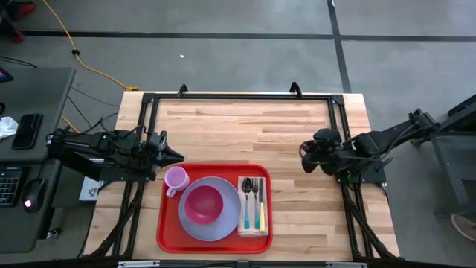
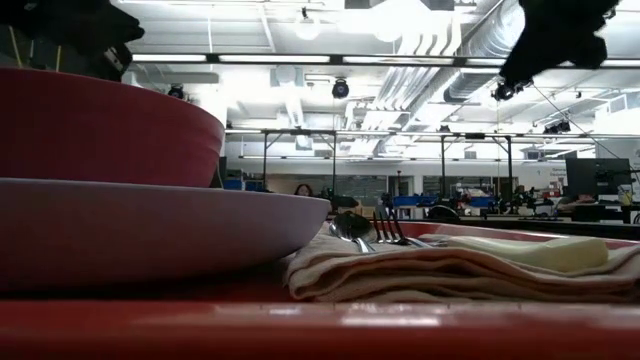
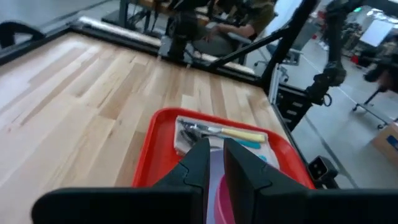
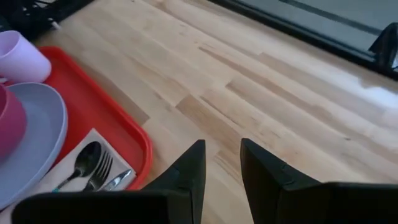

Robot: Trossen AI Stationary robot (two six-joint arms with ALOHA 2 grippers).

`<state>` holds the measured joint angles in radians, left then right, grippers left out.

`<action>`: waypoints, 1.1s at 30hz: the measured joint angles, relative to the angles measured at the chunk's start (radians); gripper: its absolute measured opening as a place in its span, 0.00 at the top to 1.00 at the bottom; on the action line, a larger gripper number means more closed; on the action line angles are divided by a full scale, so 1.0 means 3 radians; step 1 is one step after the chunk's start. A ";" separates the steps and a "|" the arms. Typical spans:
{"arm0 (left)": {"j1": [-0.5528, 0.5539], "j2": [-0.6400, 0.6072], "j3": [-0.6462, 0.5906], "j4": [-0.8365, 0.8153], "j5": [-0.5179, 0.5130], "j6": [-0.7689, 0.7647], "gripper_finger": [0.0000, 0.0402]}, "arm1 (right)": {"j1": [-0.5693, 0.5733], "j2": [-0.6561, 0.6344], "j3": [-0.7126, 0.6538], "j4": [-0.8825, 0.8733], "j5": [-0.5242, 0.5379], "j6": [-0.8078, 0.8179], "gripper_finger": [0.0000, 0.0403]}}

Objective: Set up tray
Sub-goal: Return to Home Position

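Your left gripper [image 3: 216,152] and right gripper [image 4: 222,155] are a little open and empty. If you swing the left one low, you tip the cup [image 1: 175,179] on the tray [image 1: 165,217].

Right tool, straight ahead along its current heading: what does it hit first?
Bare table, most likely: the right tool points over wood, with the tray off to one side. Depth is unclear; if it runs level instead, the left tool across the table would come first.
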<state>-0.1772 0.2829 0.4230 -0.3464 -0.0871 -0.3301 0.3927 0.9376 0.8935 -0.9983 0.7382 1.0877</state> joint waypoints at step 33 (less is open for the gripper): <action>0.0000 -0.0901 -0.1354 0.1550 0.0473 0.0285 0.80 | -0.0001 -0.1804 -0.1776 0.1860 -0.0582 -0.0874 0.81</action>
<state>-0.1772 0.0127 0.0167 0.1186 0.0547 -0.2446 0.3923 0.3965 0.3607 -0.4404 0.5637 0.8254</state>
